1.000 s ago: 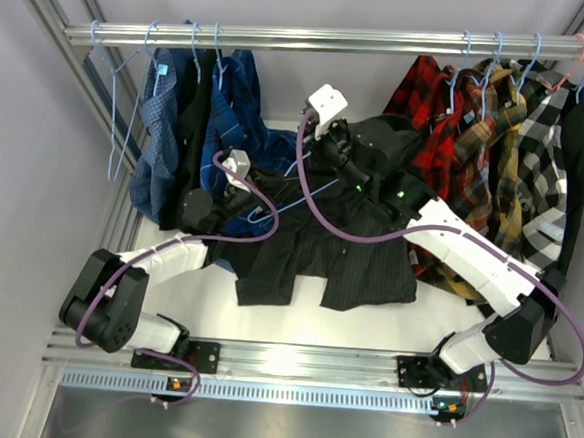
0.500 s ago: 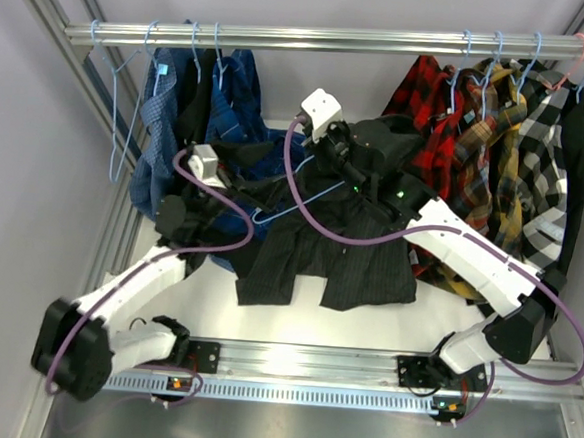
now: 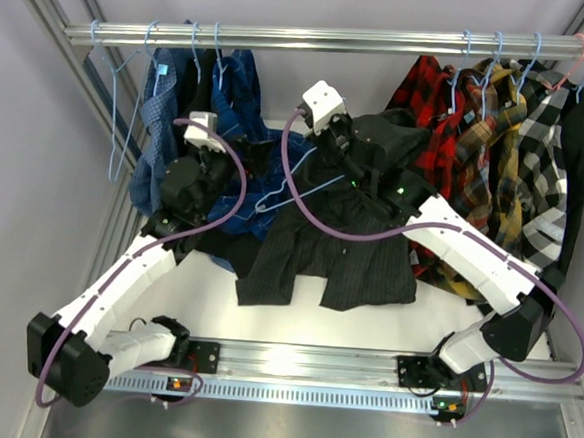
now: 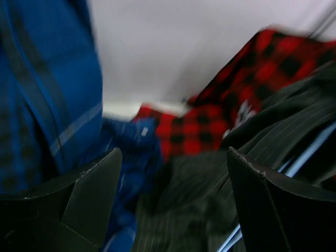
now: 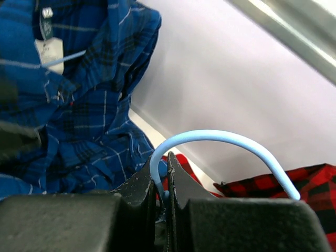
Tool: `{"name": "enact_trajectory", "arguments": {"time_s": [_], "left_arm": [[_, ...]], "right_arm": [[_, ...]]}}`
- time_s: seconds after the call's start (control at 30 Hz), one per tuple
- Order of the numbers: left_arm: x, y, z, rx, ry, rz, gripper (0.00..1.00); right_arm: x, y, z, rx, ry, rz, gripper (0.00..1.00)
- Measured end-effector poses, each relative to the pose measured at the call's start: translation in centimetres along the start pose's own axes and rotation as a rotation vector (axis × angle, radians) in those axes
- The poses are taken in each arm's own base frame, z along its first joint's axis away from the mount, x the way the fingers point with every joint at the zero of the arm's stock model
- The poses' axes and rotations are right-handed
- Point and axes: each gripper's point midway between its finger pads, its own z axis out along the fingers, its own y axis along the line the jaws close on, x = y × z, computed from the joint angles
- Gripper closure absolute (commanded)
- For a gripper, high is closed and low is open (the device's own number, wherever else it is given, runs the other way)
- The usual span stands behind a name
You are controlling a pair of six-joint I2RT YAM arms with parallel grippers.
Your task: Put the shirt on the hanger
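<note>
R gripper (image 5: 163, 176) clamps thin light-blue wire hanger (image 5: 220, 137) btwn jaws, hold steady; L gripper (image 4: 172, 160), jaws apart & empty, should bite dark pinstriped shirt (image 4: 189, 215) ahead.

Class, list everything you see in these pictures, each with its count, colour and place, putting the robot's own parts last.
shirt: one, dark pinstriped, spread on the table.
hanger: one, light blue wire, over the shirt.
table: one, white, under the shirt.
rail: one, metal, across the back.
blue shirts: several, hanging at the rail's left.
plaid shirts: several, red, yellow, black-and-white, hanging right.
empty hanger: at least one, light blue, far left on the rail.
left hand: one, black, open, near the blue shirts.
right hand: one, black, shut on the hanger's hook.
</note>
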Motion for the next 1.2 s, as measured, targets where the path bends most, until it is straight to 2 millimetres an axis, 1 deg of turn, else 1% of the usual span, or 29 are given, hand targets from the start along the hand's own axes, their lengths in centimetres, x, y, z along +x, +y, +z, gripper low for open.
{"name": "enact_trajectory", "arguments": {"time_s": [0.07, 0.1, 0.13, 0.2, 0.23, 0.27, 0.4, 0.47, 0.53, 0.57, 0.63, 0.73, 0.8, 0.87, 0.97, 1.03, 1.07, 1.1, 1.2], "left_arm": [[2.8, 1.8, -0.2, -0.082, 0.095, -0.010, 0.16], [3.6, 2.3, -0.6, -0.103, 0.126, -0.015, 0.16], [4.1, 2.5, -1.1, -0.111, 0.140, -0.020, 0.16], [4.4, 2.5, -3.1, -0.115, 0.155, -0.039, 0.20], [4.0, 2.4, -4.1, -0.111, 0.146, -0.048, 0.22], [3.2, 2.0, -5.3, -0.099, 0.125, -0.061, 0.23], [-1.0, 0.0, -8.7, -0.026, 0.020, -0.098, 0.23], [-2.0, -1.0, -9.8, 0.022, -0.010, -0.113, 0.23], [-1.4, -2.1, -10.5, 0.087, 0.014, -0.130, 0.23], [-0.6, -2.7, -10.7, 0.121, 0.043, -0.138, 0.24], [1.6, -3.4, -10.6, 0.174, 0.121, -0.163, 0.25], [5.7, -3.8, -10.1, 0.216, 0.232, -0.218, 0.26], [8.8, -4.0, -9.5, 0.239, 0.287, -0.265, 0.26], [12.1, -4.2, -9.0, 0.235, 0.337, -0.320, 0.30], [15.8, -5.0, -8.2, 0.213, 0.356, -0.383, 0.28], [17.2, -5.6, -7.8, 0.205, 0.340, -0.410, 0.27], [17.8, -6.1, -7.5, 0.201, 0.320, -0.418, 0.24], [17.9, -6.4, -7.0, 0.197, 0.287, -0.426, 0.20], [17.6, -7.5, -5.6, 0.192, 0.180, -0.453, 0.21]], "right_arm": [[-0.5, -0.3, 0.2, 0.012, -0.006, 0.013, 1.00], [-0.8, -0.4, 0.4, 0.019, -0.011, 0.018, 1.00], [-1.0, -0.6, 0.5, 0.025, -0.015, 0.023, 1.00], [-1.3, -0.9, 1.0, 0.044, -0.017, 0.029, 1.00], [-1.3, -0.9, 1.3, 0.051, -0.015, 0.030, 1.00], [-1.2, -0.9, 1.5, 0.058, -0.009, 0.029, 1.00], [-0.5, -0.6, 2.6, 0.069, 0.012, 0.025, 1.00], [-0.1, -0.4, 3.1, 0.072, 0.025, 0.019, 1.00], [0.0, -0.4, 3.4, 0.079, 0.030, 0.017, 1.00], [-0.1, -0.5, 3.4, 0.084, 0.028, 0.019, 1.00], [-0.4, -0.8, 3.5, 0.093, 0.023, 0.021, 1.00], [-1.1, -1.3, 3.4, 0.106, 0.011, 0.025, 1.00], [-1.5, -1.7, 3.3, 0.118, 0.005, 0.027, 1.00], [-1.7, -2.0, 3.2, 0.129, 0.002, 0.030, 1.00], [-2.1, -2.3, 3.1, 0.138, -0.004, 0.045, 1.00], [-2.3, -2.4, 3.1, 0.142, -0.008, 0.060, 1.00], [-2.4, -2.5, 3.1, 0.146, -0.009, 0.066, 1.00], [-2.5, -2.6, 3.1, 0.151, -0.010, 0.073, 1.00], [-2.5, -2.9, 3.3, 0.173, -0.006, 0.089, 1.00]]}}
